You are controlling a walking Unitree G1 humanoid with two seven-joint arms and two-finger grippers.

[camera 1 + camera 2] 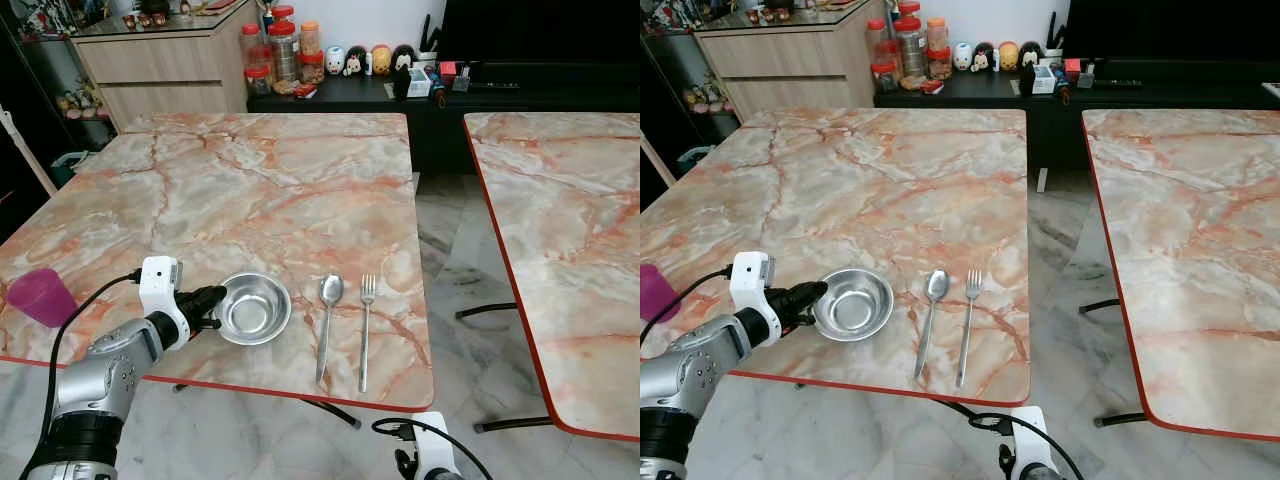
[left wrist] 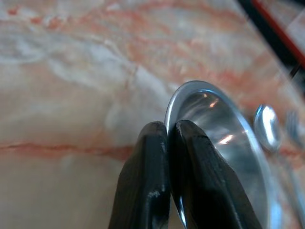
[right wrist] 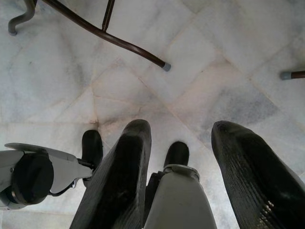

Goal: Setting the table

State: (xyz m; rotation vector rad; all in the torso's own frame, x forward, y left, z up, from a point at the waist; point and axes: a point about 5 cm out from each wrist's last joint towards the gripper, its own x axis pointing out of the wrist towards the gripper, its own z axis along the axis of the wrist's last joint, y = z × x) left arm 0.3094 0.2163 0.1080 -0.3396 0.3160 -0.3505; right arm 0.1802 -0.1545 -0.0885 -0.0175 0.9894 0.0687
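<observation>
A steel bowl [image 1: 255, 307] sits near the front edge of the marble table [image 1: 250, 190]. My left gripper [image 1: 213, 305] is shut on the bowl's left rim; in the left wrist view its two black fingers [image 2: 152, 181] pinch the rim of the bowl [image 2: 228, 143]. To the right of the bowl lie a spoon [image 1: 328, 322] and a fork [image 1: 366, 328], side by side and lengthwise. A purple cup [image 1: 42, 296] stands at the table's left edge. My right gripper [image 3: 181, 162] hangs low over the floor with its fingers open.
A second marble table [image 1: 570, 230] stands to the right across a gap of tiled floor. Behind the table are a wooden cabinet [image 1: 165, 65] and a dark sideboard with jars [image 1: 282, 50] and figurines. Table legs [image 3: 114, 38] cross the floor under the front edge.
</observation>
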